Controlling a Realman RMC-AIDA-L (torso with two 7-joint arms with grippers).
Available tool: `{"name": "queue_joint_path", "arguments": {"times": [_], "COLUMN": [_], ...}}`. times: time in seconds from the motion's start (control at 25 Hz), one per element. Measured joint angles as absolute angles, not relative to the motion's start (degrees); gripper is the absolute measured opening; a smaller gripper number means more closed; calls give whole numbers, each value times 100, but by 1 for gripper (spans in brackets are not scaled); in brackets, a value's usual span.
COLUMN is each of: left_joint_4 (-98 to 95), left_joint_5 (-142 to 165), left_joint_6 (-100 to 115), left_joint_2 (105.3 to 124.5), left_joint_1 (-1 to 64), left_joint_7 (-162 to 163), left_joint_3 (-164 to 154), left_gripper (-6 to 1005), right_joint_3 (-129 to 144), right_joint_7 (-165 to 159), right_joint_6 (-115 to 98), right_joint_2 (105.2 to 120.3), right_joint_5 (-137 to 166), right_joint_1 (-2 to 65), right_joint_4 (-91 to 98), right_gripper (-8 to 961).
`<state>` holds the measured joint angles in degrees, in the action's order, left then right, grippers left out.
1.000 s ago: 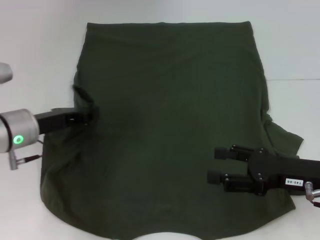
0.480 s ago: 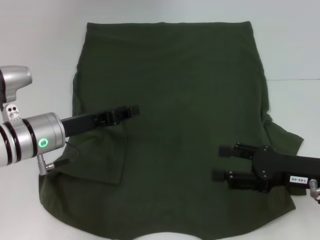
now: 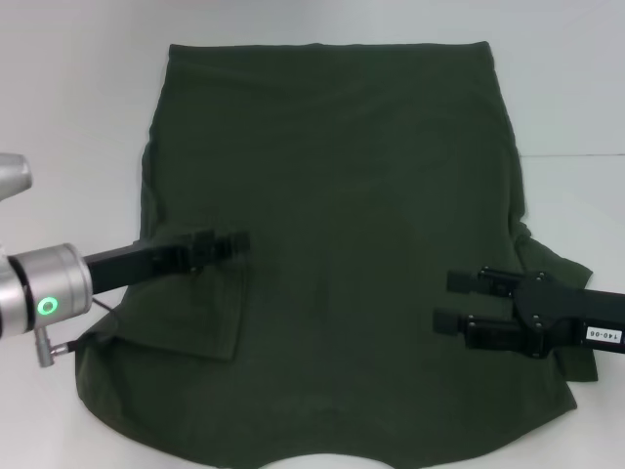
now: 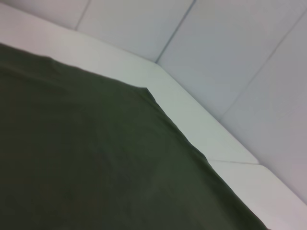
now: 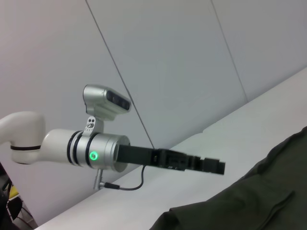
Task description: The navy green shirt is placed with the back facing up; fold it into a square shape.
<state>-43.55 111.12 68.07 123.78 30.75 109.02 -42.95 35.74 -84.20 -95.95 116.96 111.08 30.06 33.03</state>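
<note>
The navy green shirt lies spread flat on the white table, plain side up, and also shows in the wrist views. Its left sleeve is folded inward and rests as a flap on the body. My left gripper hovers just above that flap, open and holding nothing; the right wrist view shows it side-on. My right gripper is open over the shirt's right part, fingers pointing left. The right sleeve still sticks out to the right, behind that arm.
The white table has bare surface left, right and behind the shirt. A seam in the tabletop runs off to the right. Pale wall panels rise behind the table.
My left gripper carried the left sleeve inward, let it go, then drew back slightly left and down. The sleeve now lies folded on the body. The right gripper drifted rightward.
</note>
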Motion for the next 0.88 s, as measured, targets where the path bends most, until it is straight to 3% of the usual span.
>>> {"name": "queue_joint_path", "arguments": {"times": [0.04, 0.88], "left_joint_4": [-4382, -4621], "left_joint_5": [11205, 12509], "left_joint_6": [6991, 7853], "left_joint_2": [12363, 12243], "left_joint_1": [3071, 2883], "left_joint_7": [11014, 13340], "left_joint_3": [-4189, -3431], "left_gripper": [684, 675], "right_joint_3": [3565, 3559], "right_joint_7": [-8442, -8750], "right_joint_6": [-9600, -9574], "right_joint_2": [11686, 11556], "right_joint_5": [11108, 11109], "right_joint_1": [3007, 3185], "right_joint_4": [3308, 3344], "right_gripper": [867, 866]}}
